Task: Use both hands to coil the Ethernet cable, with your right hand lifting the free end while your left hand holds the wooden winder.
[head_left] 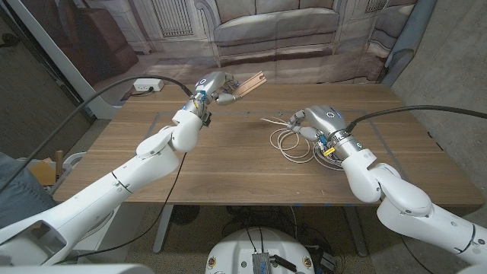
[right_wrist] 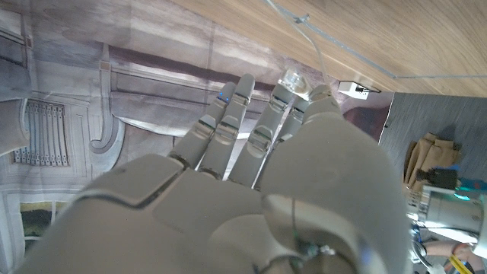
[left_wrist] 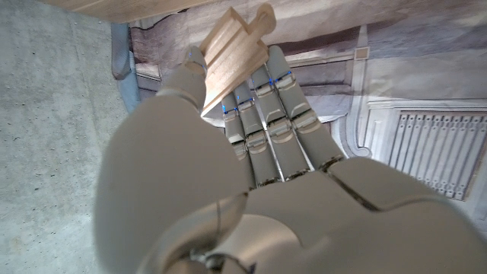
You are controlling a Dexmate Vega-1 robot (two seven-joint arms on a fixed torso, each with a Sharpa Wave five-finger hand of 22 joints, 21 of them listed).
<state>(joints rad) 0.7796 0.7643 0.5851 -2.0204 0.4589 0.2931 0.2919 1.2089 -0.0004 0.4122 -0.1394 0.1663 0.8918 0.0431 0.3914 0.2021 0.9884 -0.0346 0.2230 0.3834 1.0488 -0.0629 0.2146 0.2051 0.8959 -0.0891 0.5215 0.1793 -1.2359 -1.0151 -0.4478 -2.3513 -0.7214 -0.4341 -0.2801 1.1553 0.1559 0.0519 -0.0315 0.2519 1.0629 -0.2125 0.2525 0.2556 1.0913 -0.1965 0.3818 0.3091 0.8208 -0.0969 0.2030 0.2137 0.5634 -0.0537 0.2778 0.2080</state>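
Winder [head_left: 245, 85]: left hand [head_left: 215, 87] grips it aloft; may twist.
Cable [head_left: 293, 141]: right hand [head_left: 308, 122] pinches its plug [right_wrist: 292, 79]; could slip free.

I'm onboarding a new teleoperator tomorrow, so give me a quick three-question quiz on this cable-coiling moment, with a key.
1. True or false: the left hand holds the wooden winder above the far side of the table.
2. Which hand has the clear plug of the Ethernet cable at its fingertips? A) left B) right C) neither
3. Fill in: the cable's loops lie on the table beside the ____ hand.

Key
1. True.
2. B: in the right wrist view the plug sits at the fingertips of the right hand.
3. right
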